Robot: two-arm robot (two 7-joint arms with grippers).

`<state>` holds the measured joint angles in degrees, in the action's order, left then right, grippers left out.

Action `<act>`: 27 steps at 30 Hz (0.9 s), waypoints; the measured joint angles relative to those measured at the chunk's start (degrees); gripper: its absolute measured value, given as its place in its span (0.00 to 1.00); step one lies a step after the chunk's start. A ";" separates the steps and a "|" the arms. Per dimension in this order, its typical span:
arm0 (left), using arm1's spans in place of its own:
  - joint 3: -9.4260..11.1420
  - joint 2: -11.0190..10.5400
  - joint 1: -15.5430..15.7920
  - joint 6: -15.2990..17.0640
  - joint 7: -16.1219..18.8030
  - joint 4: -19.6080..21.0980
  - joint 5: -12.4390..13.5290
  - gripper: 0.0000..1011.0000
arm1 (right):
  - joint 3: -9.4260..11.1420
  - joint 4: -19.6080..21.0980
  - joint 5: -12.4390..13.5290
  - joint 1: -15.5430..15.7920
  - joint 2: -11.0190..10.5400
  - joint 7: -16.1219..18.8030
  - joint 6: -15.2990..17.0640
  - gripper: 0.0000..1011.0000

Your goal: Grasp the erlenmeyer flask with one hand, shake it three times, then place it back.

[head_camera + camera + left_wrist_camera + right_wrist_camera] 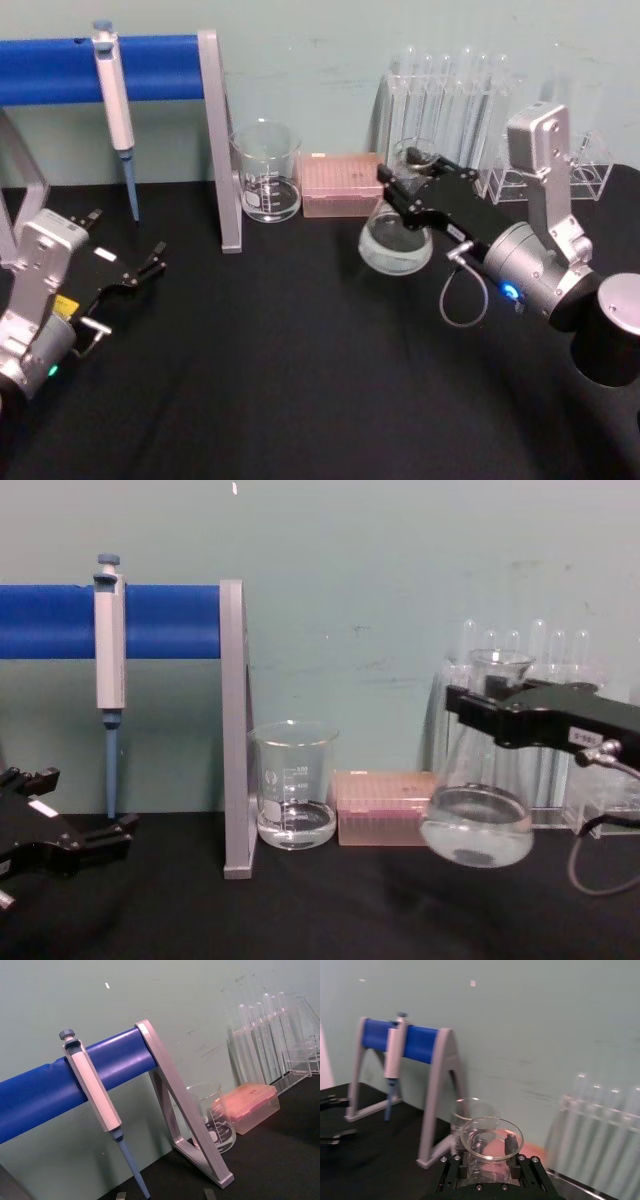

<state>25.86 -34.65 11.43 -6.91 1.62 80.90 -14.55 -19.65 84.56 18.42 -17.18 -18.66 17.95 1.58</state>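
The erlenmeyer flask (396,246) is clear glass with a little liquid in its wide base. My right gripper (410,178), the hand with the silver wrist, is shut on its neck just under the rim. In the chest view the flask (478,826) hangs slightly tilted from the gripper (482,706), and its base seems just above the black table. The right wrist view looks down into the flask's rim (491,1139) between the black fingers (510,1144). My left gripper (126,240) rests open at the table's left, far from the flask.
A glass beaker (268,172) and a pink tip box (342,186) stand just behind and left of the flask. A test tube rack (452,92) stands behind it. A pipette (114,98) hangs on the blue-barred stand (222,150) at the left.
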 joint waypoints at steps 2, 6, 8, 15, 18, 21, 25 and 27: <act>0.00 0.00 0.00 0.00 0.00 0.00 0.00 0.99 | -0.41 0.14 0.12 -0.06 -0.01 1.63 -0.07 0.45; 0.00 0.00 0.00 0.00 0.00 0.00 0.00 0.99 | -1.42 0.45 0.68 -0.21 -0.20 4.33 -0.19 0.45; 0.00 0.00 0.00 0.00 0.00 0.00 0.00 0.99 | -2.09 0.69 1.15 -0.29 -0.41 5.93 -0.31 0.45; 0.00 0.00 0.00 0.00 0.00 0.00 0.00 0.99 | -4.44 1.26 2.89 -0.74 -1.25 10.44 -1.24 0.45; 0.00 0.00 0.00 0.00 0.00 0.00 0.00 0.99 | -5.35 1.43 3.62 -1.01 -1.66 12.18 -1.70 0.45; 0.00 0.00 0.00 0.00 0.00 0.00 0.00 0.99 | -6.82 1.52 4.59 -1.54 -2.35 14.85 -2.37 0.45; 0.00 0.00 0.00 0.00 0.00 0.00 0.00 0.99 | -8.15 1.57 5.53 -2.11 -3.00 17.25 -2.82 0.45; 0.00 0.00 0.00 0.00 0.00 0.00 0.00 0.99 | -8.61 1.61 5.85 -2.30 -3.24 18.05 -2.96 0.45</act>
<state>25.86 -34.65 11.43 -6.91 1.62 80.90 -14.54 -28.26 86.16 24.27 -19.48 -21.90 36.00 -1.38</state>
